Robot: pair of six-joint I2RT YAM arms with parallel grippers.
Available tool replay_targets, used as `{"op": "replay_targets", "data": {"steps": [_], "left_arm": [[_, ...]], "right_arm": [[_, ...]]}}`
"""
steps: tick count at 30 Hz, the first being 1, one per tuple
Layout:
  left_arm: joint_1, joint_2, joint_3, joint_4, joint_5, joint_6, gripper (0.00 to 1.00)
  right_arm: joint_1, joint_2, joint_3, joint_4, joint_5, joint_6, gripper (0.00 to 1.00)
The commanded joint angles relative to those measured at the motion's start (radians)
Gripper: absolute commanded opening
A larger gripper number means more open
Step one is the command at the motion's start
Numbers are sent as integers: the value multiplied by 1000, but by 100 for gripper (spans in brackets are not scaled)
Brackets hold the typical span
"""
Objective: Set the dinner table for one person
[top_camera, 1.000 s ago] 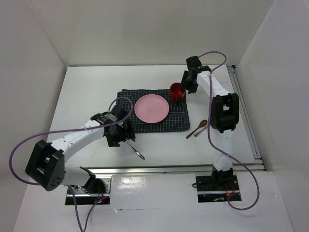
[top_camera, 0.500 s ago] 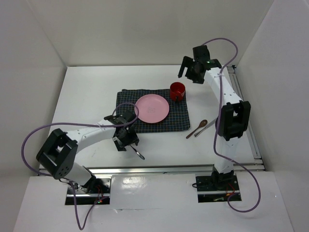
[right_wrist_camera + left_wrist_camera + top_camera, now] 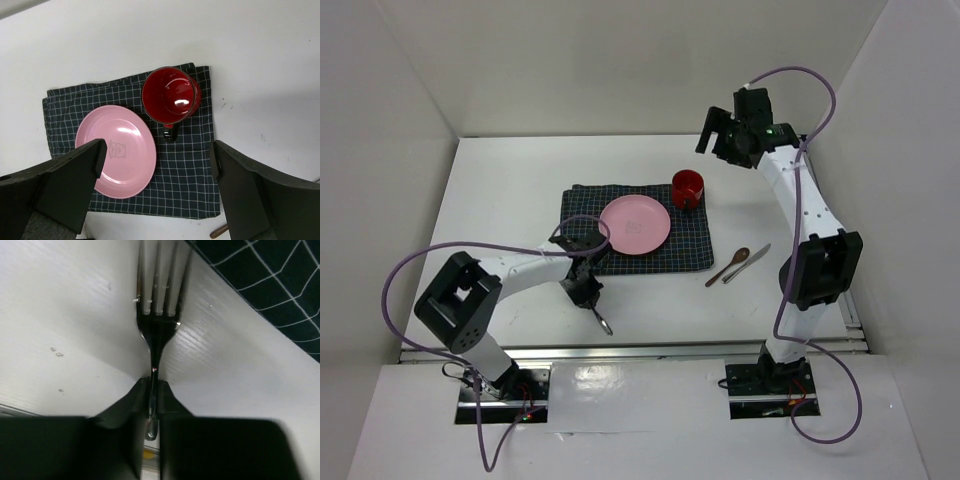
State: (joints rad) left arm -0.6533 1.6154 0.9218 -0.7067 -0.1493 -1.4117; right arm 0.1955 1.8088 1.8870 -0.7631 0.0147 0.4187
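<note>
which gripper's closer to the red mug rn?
Right. The right gripper hangs open just beyond the red mug; the left gripper, shut on the fork, sits off the placemat on the near side.

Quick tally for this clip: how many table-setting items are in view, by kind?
placemat: 1, dark checked
plate: 1, pink
mug: 1, red
fork: 1, clamped in the left pincer
spoon: 1, brown
knife: 1, silver, beside the spoon; too small to be sure of its kind
Total: 6
</note>
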Motion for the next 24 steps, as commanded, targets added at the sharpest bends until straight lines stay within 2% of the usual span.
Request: {"op": "replay_targets", "data": {"steps": [1, 2, 4, 8, 9, 11, 12, 13, 15, 16, 19, 20, 24], "left_arm": [[-16, -64, -5, -78, -79, -53, 13], [-16, -92, -5, -100, -91, -37, 1], [-25, -179, 11, -160, -131, 0, 0], [-25, -311, 32, -230, -193, 175, 0], [-14, -324, 46, -231, -212, 285, 0], [-5, -324, 135, -260, -240, 362, 0], [6, -298, 206, -260, -249, 464, 0], [6, -275, 207, -260, -260, 509, 0], [15, -211, 333, -290, -308, 558, 0], [15, -130, 369, -289, -338, 633, 0], [53, 36, 599, -361, -352, 687, 0], [53, 145, 711, -388, -363, 704, 0], [104, 346, 891, -402, -371, 778, 0]], "right_arm": [[-5, -65, -20, 10, 14, -28, 96], [-5, -65, -29, 10, 14, -28, 96], [-5, -75, -29, 1, 24, -28, 96], [-14, -117, -77, -8, 34, -37, 96], [-14, -143, -94, -8, 34, -37, 96], [-14, -170, -147, -8, 34, -37, 96], [-14, -198, -181, -8, 25, -37, 96], [-14, -210, -181, -8, 25, -26, 96], [-14, -236, -224, -8, 25, -26, 98], [-14, -262, -236, -8, 25, -26, 98], [-24, -311, -298, -31, 36, -17, 98], [-33, -356, -321, -41, 36, -17, 98], [-42, -475, -464, -62, 24, 5, 98]]}}
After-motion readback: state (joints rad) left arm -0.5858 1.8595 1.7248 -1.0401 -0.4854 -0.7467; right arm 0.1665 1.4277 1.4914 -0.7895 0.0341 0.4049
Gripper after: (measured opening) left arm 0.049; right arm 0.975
